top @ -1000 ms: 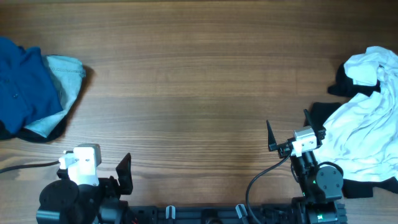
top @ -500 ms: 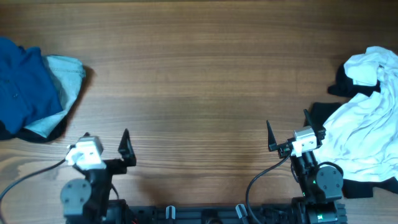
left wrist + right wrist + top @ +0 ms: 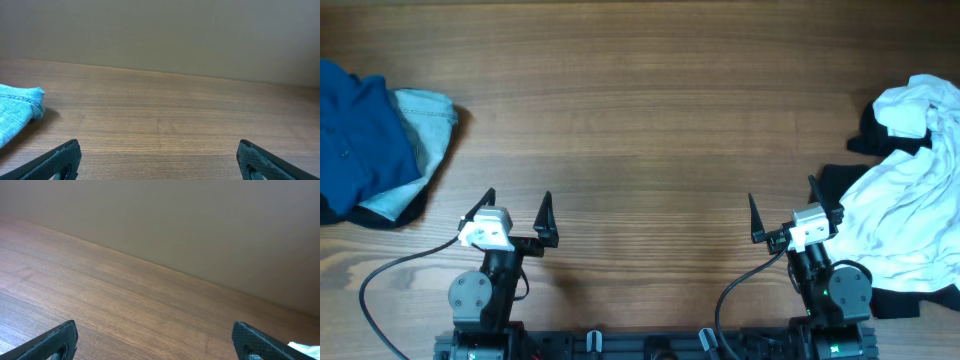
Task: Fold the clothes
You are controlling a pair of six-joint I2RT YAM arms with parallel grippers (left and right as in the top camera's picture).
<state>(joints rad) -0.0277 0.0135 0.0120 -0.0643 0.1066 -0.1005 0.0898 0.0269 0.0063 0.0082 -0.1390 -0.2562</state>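
**Surface and room.** The work surface is a wooden table [image 3: 640,110] with a brown grain running side to side. In both wrist views a plain beige wall [image 3: 160,30] stands behind the table's far edge.

**Task items.**
- A crumpled blue garment [image 3: 355,140] lies at the table's left edge, about mid-depth.
- A light blue denim piece [image 3: 432,125] lies partly under the blue garment and shows on its inward side. The left wrist view shows one hemmed corner of it standing up off the table.
- A heap of white cloth [image 3: 910,210] lies at the table's right edge.
- Black fabric [image 3: 840,182] shows from under the heap on its inward side and at its near margin.

**Open room.** The whole middle of the table, from the denim piece across to the black fabric, is bare wood. The strip along the far edge is bare as well.

**Pincers.**
- The left gripper [image 3: 516,205] sits near the table's front edge, left of centre. Its fingers are spread wide, holding nothing, with only bare wood between them.
- The right gripper [image 3: 781,195] sits near the front edge, right of centre, just beside the black fabric. Its fingers are also spread wide and hold nothing. Its outer finger does not touch the fabric.
- A dark cable [image 3: 380,285] hangs in a loop from the left gripper.
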